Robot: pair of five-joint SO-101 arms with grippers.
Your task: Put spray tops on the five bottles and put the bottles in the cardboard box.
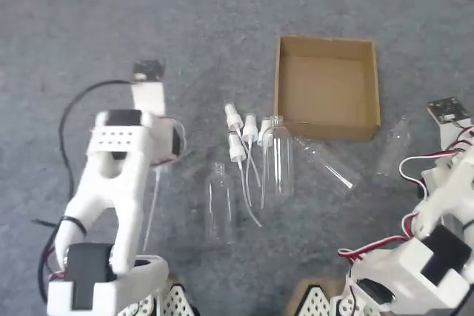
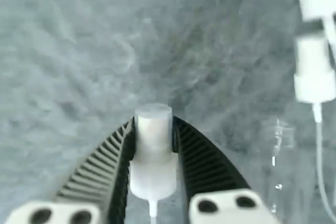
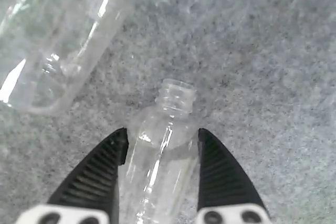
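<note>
My left gripper [image 2: 152,124] is shut on a white spray top [image 2: 153,156], head pointing away and thin tube trailing back; the high view shows that tube [image 1: 152,209] beside the left arm. My right gripper [image 3: 161,132] is shut on a clear, uncapped bottle [image 3: 160,156] just over the grey carpet. Four more white spray tops [image 1: 237,146] lie in a cluster mid-table, with clear bottles [image 1: 220,201] [image 1: 278,157] [image 1: 326,162] around them. Another bottle [image 1: 392,146] lies right of the open cardboard box [image 1: 326,131], which has nothing in it.
Grey carpet covers the whole table. Two loose spray tops [image 2: 315,72] and a clear bottle [image 2: 275,150] lie close to my left gripper. A second bottle [image 3: 58,51] lies near my right gripper. Red and white cables [image 1: 415,227] loop off the right arm.
</note>
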